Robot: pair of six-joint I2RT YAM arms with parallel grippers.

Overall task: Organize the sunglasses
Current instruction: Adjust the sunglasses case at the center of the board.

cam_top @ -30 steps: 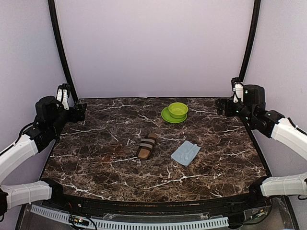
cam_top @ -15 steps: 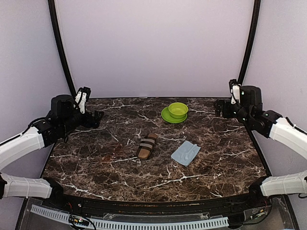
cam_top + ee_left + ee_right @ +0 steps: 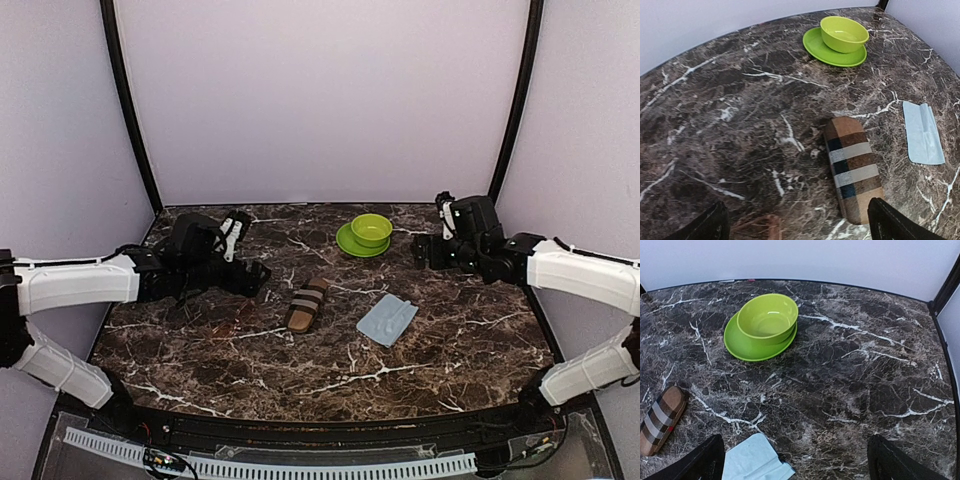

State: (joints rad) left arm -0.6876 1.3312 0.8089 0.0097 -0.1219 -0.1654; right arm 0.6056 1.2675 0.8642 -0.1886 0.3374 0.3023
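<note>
Your left gripper [image 3: 800, 224], wide and empty, hovers beside brown striped sunglasses case [image 3: 852, 167], likely lining up for grasp. Your right gripper [image 3: 797, 460], wide too, hangs near pale blue folded cloth [image 3: 757, 461].

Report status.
Left gripper, right gripper open, empty. Brown striped glasses case closed mid-table, untouched. Pale blue cloth beside it, apart. Nothing blocking.

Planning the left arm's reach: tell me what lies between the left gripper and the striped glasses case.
Nothing: only bare marble table separates the left gripper from the striped glasses case, clearest in the top external view.
</note>
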